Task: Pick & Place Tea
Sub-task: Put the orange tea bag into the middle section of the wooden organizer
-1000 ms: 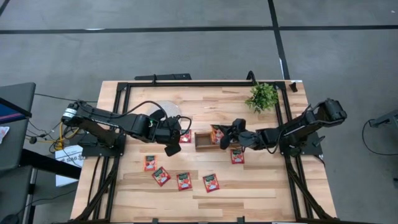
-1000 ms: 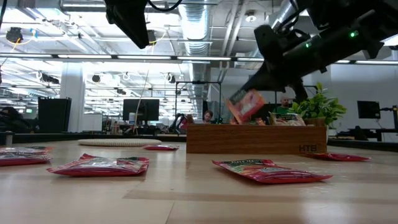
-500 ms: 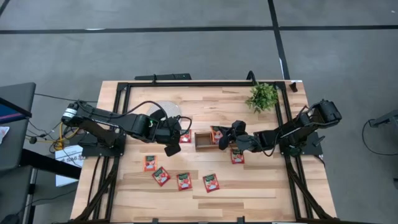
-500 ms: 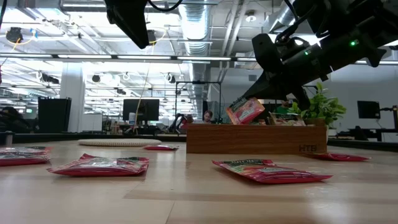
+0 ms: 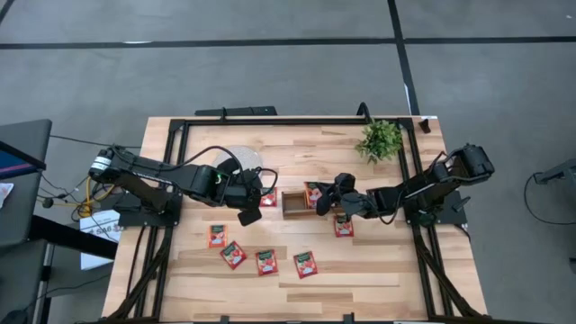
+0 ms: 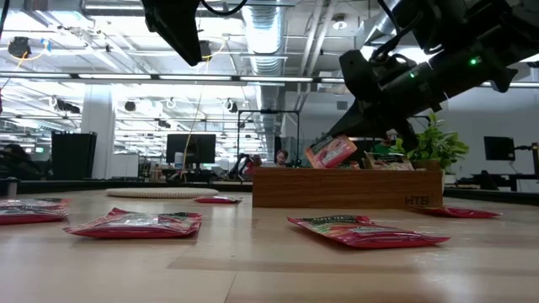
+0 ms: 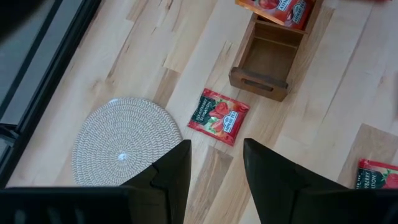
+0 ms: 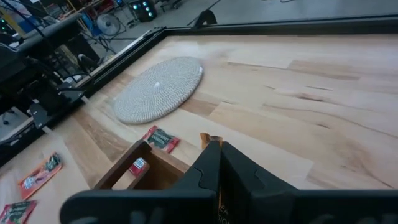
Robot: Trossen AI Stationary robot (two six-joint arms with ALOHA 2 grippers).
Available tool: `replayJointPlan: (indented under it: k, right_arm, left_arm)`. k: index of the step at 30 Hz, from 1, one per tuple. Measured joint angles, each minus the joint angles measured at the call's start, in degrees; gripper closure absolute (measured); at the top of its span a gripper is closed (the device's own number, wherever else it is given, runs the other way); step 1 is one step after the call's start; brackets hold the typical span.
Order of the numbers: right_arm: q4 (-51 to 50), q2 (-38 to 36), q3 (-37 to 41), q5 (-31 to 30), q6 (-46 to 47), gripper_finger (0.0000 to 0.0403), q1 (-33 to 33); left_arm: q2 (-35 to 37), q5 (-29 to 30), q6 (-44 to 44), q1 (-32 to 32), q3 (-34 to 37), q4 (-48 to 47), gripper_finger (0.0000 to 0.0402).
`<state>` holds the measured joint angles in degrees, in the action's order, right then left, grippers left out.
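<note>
1. Over the wooden tray (image 5: 301, 202) at the middle of the worktop (image 5: 297, 153), the right hand (image 5: 326, 198) is pinched on a red tea sachet (image 6: 330, 151), holding it tilted just above the tray's rim.
2. From the right wrist view, that hand's two dark fingers (image 8: 211, 165) are pressed together with a thin edge of the sachet showing between them; the tray's open compartment lies just beyond.
3. Just ahead of the left hand (image 5: 249, 209), which hovers above the worktop beside the tray's end, a red sachet (image 7: 218, 116) lies flat on the wood; the left fingers (image 7: 173, 168) stand spread with nothing between them.
4. Beyond that same hand sits the round woven mat (image 5: 241, 162), bare.
5. Below the left hand in the high view, four more red sachets (image 5: 261, 260) lie flat in a loose row on the worktop, apart from one another.
6. Just beside the right hand, on the side away from the plant, another sachet (image 5: 343, 225) lies flat next to the tray.
7. Farther off behind the right arm, a small green plant (image 5: 379, 139) stands near the worktop's corner.
8. Across the room in the low view, a person (image 6: 280, 157) sits at a far desk.
</note>
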<state>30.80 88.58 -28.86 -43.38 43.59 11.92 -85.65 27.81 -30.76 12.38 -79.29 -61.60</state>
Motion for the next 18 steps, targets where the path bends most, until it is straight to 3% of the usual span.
replayJointPlan:
  k: [12,18]
  right_arm:
    - [-0.38,0.00,0.00,0.12,-0.13,0.0399,-0.04]
    - [-0.38,0.00,0.00,0.09,-0.11,0.0342,-0.07]
  left_arm:
    - [0.00,0.04,0.31,0.00,0.00,0.00,0.0261]
    - [0.00,0.04,0.32,0.00,0.00,0.00,0.0261]
